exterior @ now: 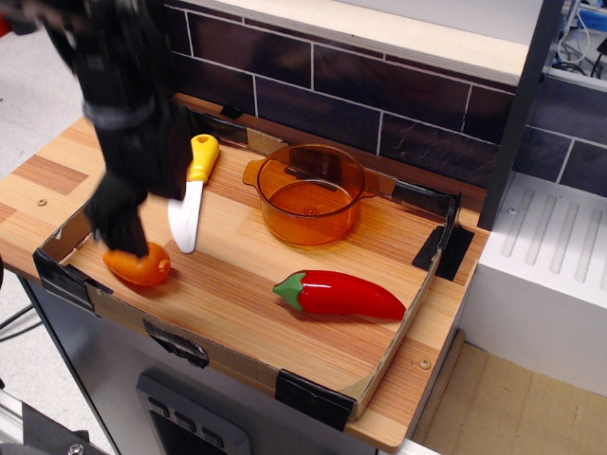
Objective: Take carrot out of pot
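Observation:
The small orange carrot [138, 266] lies on its side on the wooden board at the front left, outside the pot. The round amber pot [309, 195] stands at the back middle, upright, with nothing in it. My gripper [120, 230] is just above the carrot's back left end, blurred by motion. Its fingers hold nothing and look parted from the carrot. The dark arm rises from it to the upper left.
A knife with a yellow handle [193, 186] lies between my gripper and the pot. A glossy red chili pepper [341, 294] lies front middle. A low cardboard wall [313, 391] rims the board. A dark tiled wall [398, 90] stands behind.

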{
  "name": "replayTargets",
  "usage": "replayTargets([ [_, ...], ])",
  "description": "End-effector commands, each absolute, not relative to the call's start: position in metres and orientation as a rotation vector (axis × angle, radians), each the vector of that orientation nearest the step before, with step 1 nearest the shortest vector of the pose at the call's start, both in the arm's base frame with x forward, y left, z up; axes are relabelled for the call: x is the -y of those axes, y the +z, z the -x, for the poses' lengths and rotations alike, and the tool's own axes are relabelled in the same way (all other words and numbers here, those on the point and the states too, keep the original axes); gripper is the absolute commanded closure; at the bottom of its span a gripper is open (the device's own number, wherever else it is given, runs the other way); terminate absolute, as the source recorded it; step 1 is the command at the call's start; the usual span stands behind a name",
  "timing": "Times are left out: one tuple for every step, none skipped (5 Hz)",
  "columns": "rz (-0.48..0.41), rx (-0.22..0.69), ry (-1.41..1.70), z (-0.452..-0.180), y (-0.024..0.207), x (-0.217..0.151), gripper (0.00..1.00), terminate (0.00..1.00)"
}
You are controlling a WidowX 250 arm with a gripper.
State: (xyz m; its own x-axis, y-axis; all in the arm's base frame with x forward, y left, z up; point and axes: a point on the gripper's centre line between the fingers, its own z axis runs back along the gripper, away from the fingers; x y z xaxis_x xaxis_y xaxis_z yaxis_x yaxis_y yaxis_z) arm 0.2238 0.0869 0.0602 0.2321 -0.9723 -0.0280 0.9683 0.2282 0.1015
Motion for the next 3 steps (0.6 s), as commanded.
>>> replayTargets([
  [-0.082,0.167,-1.247,-0.2300,0.1475,-0.0954,0.00,0.00],
  [-0.082,0.167,-1.247,-0.2300,0.1475,-0.0954,0.00,0.00],
  [-0.082,0.167,-1.247,-0.2300,0.1475,-0.0954,0.00,1.00],
])
